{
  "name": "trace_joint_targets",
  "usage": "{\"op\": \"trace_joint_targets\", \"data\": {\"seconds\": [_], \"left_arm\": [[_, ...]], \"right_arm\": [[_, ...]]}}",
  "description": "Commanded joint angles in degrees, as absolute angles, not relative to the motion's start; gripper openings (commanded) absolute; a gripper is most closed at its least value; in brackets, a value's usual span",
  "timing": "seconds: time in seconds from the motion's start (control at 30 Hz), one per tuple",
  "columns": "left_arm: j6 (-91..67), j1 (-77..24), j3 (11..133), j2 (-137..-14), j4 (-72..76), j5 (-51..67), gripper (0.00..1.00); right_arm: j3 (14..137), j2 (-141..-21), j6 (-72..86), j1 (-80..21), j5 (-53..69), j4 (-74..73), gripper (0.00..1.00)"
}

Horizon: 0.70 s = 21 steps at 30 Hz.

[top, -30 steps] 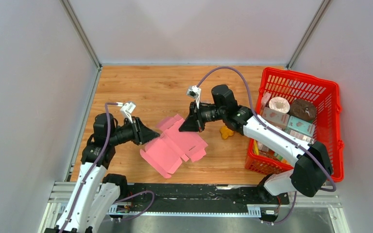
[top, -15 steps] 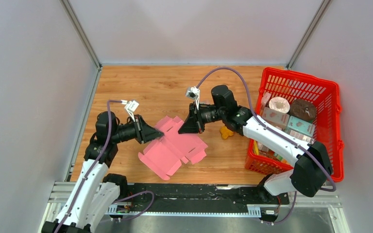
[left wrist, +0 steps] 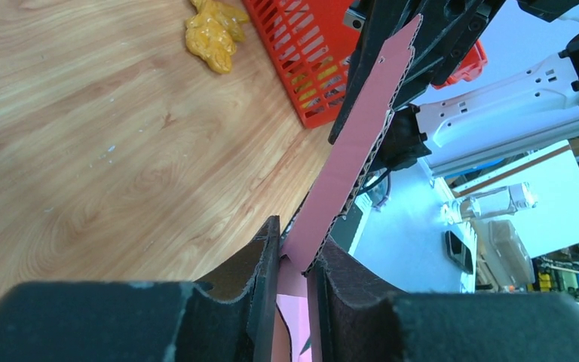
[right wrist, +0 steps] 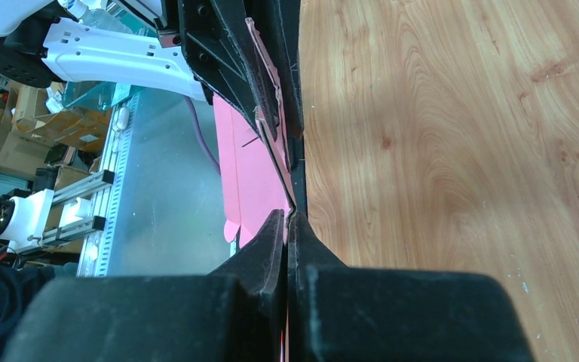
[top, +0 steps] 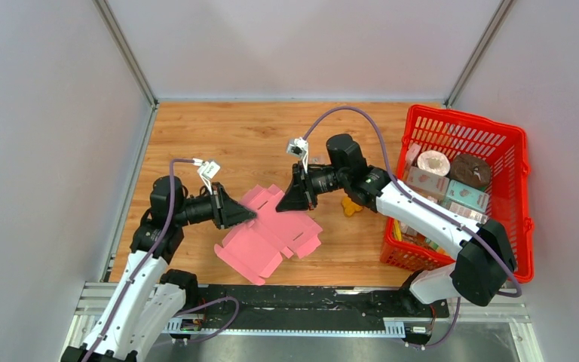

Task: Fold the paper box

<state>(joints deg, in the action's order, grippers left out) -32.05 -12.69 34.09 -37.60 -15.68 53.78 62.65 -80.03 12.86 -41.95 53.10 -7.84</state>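
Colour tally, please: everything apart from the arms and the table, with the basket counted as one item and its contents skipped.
Pink: 1, the paper box
Yellow: 1, the lumpy yellow object
Red: 1, the mesh basket
Total: 3

Left gripper [top: 252, 217] and right gripper [top: 280, 207] face each other, both clamped.
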Motion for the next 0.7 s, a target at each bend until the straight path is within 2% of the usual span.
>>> {"op": "trace_joint_targets", "data": {"seconds": [0.0, 0.07, 0.1, 0.3, 0.67], "left_arm": [[-31.8, -13.0, 33.4, -38.1, -14.9, 57.5, 0.28], [-31.4, -13.1, 33.7, -38.1, -15.3, 58.0, 0.34], [-30.9, -13.0, 34.1, -37.9, -17.0, 57.6, 0.43], [-33.3, -13.0, 35.2, -32.9, -17.3, 52.7, 0.51], [-32.8, -8.4, 38.1, -30.8, -21.8, 52.5, 0.48]], "right_arm": [[62.8, -78.0, 13.3, -41.9, 53.8, -4.0, 0.00], [62.8, -78.0, 13.1, -41.9, 53.7, -4.2, 0.00], [62.9, -78.0, 13.0, -41.8, 53.8, -4.5, 0.00], [62.6, -77.4, 12.9, -41.6, 54.6, -4.3, 0.00], [62.1, -76.6, 13.1, -41.0, 56.7, -3.6, 0.00]]}}
